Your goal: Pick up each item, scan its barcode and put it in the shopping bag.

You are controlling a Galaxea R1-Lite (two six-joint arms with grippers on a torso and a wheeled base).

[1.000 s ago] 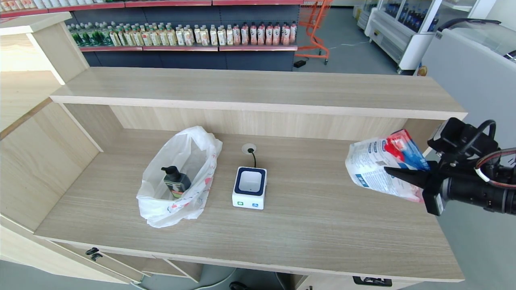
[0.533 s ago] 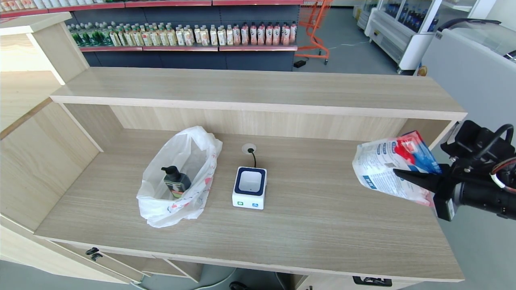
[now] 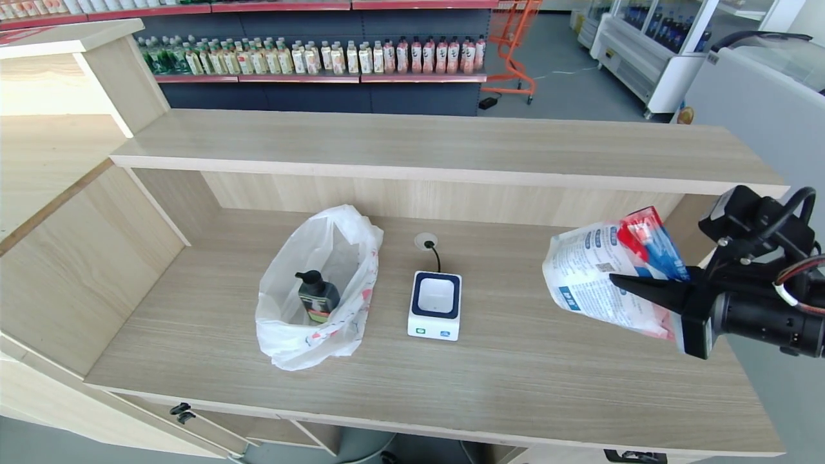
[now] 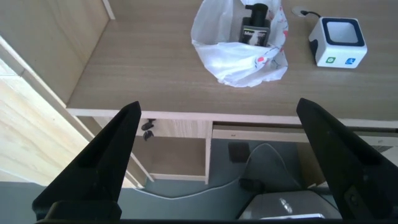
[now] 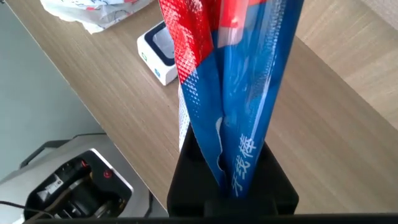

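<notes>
My right gripper (image 3: 635, 278) is shut on a white packet (image 3: 590, 274) with a red and blue top, held in the air above the right end of the wooden counter (image 3: 515, 374). In the right wrist view the packet (image 5: 230, 81) stands up out of the shut gripper (image 5: 233, 180). The white barcode scanner (image 3: 435, 304) sits mid-counter, to the left of the packet. Left of it, the white shopping bag (image 3: 335, 258) lies open with a black pump bottle (image 3: 317, 298) inside. My left gripper (image 4: 217, 109) is open and holds nothing, out in front of the counter's front edge.
A raised wooden shelf (image 3: 451, 145) runs along the back of the counter, with a side wall (image 3: 97, 258) at the left. The scanner's cable goes into a hole (image 3: 425, 242) behind it. Drawers (image 4: 180, 134) sit under the front edge.
The head camera has shifted, sliding the whole scene to the right. The right gripper with the packet first drew back to the right, then came closer to the scanner.
</notes>
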